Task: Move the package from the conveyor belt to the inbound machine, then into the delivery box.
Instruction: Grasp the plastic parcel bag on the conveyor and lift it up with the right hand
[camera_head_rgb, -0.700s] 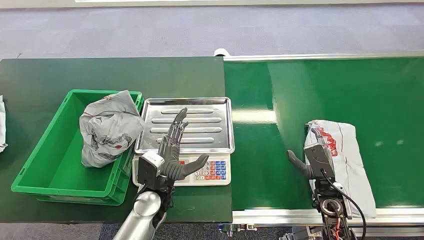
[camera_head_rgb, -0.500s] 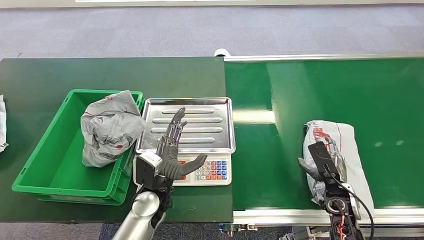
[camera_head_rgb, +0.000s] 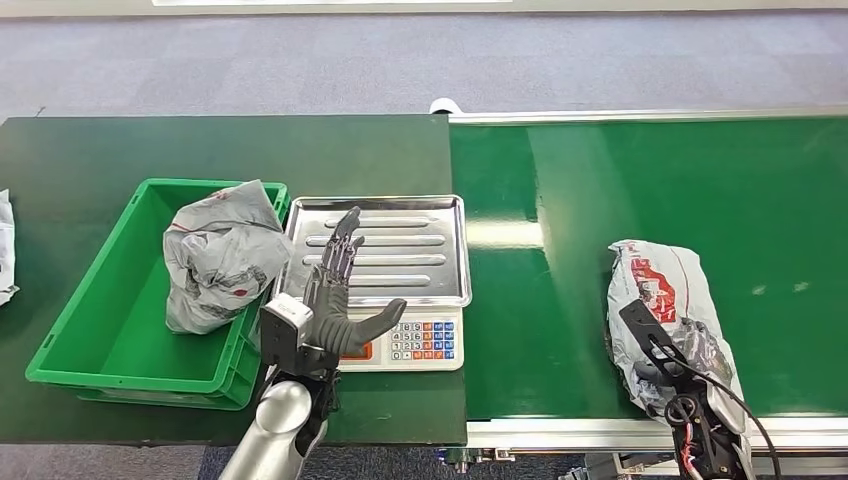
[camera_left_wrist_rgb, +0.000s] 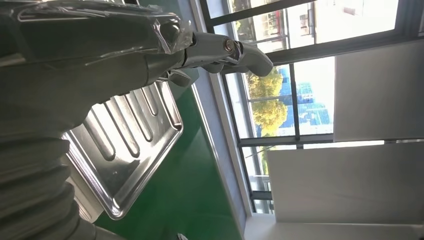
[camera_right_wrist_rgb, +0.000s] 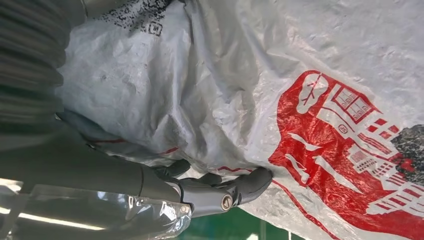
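While the right hand (camera_head_rgb: 668, 362) rests open against the near end of the package (camera_head_rgb: 668, 300) on the conveyor belt (camera_head_rgb: 640, 180), thumb pressed into crinkled grey plastic with red print, the left hand (camera_head_rgb: 335, 300) hovers with fingers spread, holding nothing, over the scale keypad. Three poly bags total: one on the glossy green belt at right, a second bag (camera_head_rgb: 215, 255) crumpled in one green plastic bin (camera_head_rgb: 70, 345) at left, a third partly in view at the far left edge. One scale (camera_head_rgb: 420, 340) between them, topped by a ribbed rectangular steel tray (camera_head_rgb: 410, 235).

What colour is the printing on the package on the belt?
Red, on a silver-grey package; clearest in the right wrist view.
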